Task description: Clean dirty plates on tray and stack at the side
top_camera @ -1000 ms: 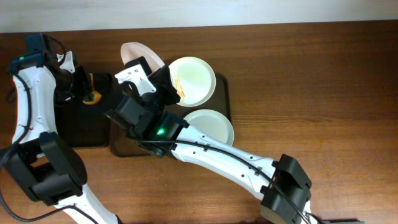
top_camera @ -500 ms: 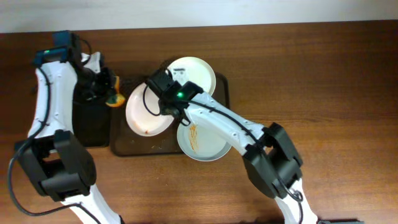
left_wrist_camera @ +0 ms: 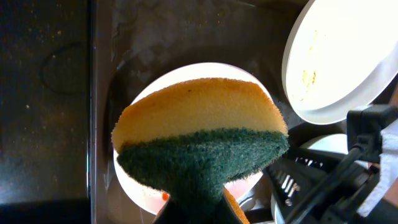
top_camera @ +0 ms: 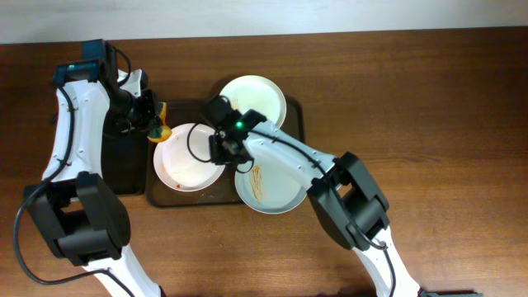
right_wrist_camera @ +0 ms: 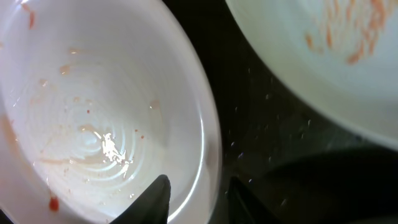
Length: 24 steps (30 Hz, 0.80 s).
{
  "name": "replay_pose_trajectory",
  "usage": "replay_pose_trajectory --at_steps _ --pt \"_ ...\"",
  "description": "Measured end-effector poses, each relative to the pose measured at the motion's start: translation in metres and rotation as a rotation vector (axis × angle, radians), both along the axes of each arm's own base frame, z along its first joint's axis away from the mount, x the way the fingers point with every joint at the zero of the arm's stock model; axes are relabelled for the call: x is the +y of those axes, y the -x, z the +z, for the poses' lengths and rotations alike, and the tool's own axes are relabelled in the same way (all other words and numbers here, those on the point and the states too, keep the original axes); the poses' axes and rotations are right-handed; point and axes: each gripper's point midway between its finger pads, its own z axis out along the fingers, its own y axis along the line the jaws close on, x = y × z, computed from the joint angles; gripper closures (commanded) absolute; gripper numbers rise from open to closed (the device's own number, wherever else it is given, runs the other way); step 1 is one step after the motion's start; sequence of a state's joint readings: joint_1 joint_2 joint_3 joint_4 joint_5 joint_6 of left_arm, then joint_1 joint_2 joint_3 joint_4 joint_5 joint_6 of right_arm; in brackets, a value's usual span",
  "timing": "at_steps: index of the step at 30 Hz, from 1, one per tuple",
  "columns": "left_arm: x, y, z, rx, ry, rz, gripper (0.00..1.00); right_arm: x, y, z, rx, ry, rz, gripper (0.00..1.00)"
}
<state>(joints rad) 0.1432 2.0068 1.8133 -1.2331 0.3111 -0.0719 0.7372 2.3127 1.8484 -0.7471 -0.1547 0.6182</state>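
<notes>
A white plate (top_camera: 186, 158) with red smears lies at the left of the dark brown tray (top_camera: 295, 132). My right gripper (top_camera: 221, 147) is opening at its right rim; in the right wrist view the fingers (right_wrist_camera: 199, 193) straddle that rim (right_wrist_camera: 93, 112). My left gripper (top_camera: 148, 120) is shut on a yellow and green sponge (top_camera: 159, 130), held just above the plate's left edge; the sponge (left_wrist_camera: 199, 137) hides most of the plate (left_wrist_camera: 134, 180). A second pale plate (top_camera: 256, 103) sits at the tray's back. A blue-green plate (top_camera: 268, 186) with orange streaks sits at the front right.
A smaller black tray (top_camera: 120, 165) lies left of the brown tray, under my left arm. My right arm reaches across the streaked plate. Brown wooden table (top_camera: 412, 124) extends to the right.
The white plate has come down from a tilted hold to lie lower and further left on the tray. My left gripper with the sponge has moved right, to the plate's edge.
</notes>
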Motion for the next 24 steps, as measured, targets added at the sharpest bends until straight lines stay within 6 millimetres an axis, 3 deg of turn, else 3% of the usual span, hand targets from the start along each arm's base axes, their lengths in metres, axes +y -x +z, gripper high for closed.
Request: replay_pose_trajectory --at_steps 4,7,8,11,13,19,24 --pt "0.0 -0.001 0.0 -0.003 0.0 0.0 0.99 -0.016 -0.016 0.003 -0.014 -0.034 0.099 0.69" --pt "0.0 -0.001 0.0 -0.003 0.0 0.0 0.99 -0.013 -0.018 0.001 -0.026 -0.047 0.133 0.69" --pt "0.0 -0.001 0.0 -0.003 0.0 0.0 0.99 -0.011 -0.017 -0.004 -0.02 -0.051 0.144 0.76" --pt "0.0 -0.001 0.0 -0.003 0.0 0.0 0.99 -0.006 -0.017 -0.013 -0.016 -0.065 0.158 0.85" --pt "0.0 -0.001 0.0 -0.004 -0.001 0.0 0.99 -0.001 -0.023 -0.012 -0.032 -0.086 0.137 0.96" --pt "0.0 -0.001 0.0 -0.005 -0.001 0.0 0.99 -0.006 -0.026 -0.016 0.007 -0.062 -0.045 0.96" --pt "-0.008 0.02 -0.03 0.084 0.011 -0.013 0.99 -0.012 -0.029 -0.017 0.027 -0.034 -0.202 0.96"
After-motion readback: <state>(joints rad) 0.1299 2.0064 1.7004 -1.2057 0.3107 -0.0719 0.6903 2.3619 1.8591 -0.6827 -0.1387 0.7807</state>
